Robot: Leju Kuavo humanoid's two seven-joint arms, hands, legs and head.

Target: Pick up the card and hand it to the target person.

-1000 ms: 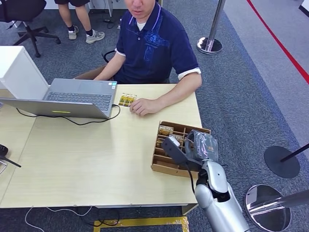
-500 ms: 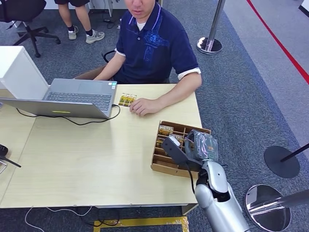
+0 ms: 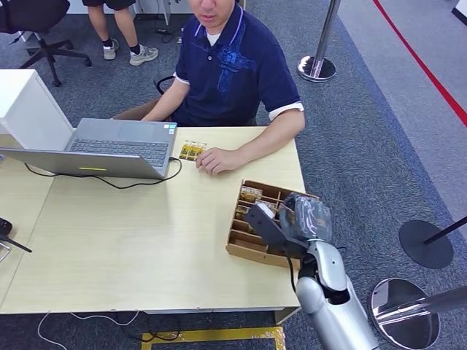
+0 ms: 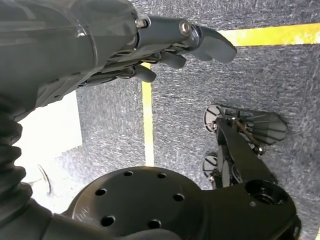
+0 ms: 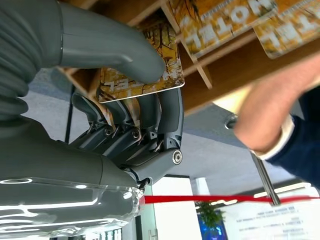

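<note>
right wrist view first: the right hand point(image 5: 124, 107) has a card point(image 5: 151, 75) pinched, thumb pressed on its printed face and the darker fingers point(image 5: 166, 117) curled up under it, so it's holding that card right at the wooden box point(image 5: 226, 65). more cards sit in the slots beside it, one reading like a hotel key card point(image 5: 222, 20).

from the head view, the right hand point(image 3: 297, 219) hangs over the near right part of the divided wooden box on the table point(image 3: 138, 240), and the seated person point(image 3: 231, 65) in the dark blue polo rests a hand point(image 3: 217, 160) flat on the table beyond the box, next to another card point(image 3: 192, 151) lying by the laptop point(image 3: 110, 149).

the left hand point(image 4: 166, 50) hangs low over the carpet, fingers loosely apart, holding nothing.

now the risky part, i reckon. the pinch sits near one edge of the card, so a quick lift could let it swivel or slide out. the card looks close to the box dividers, and if it catches one on the way up, it could drag the light box across the table or flick the card loose. the person's hand isn't raised to receive, so a reach that arrives early could bump the forearm, or end with the card let go onto nothing.
</note>
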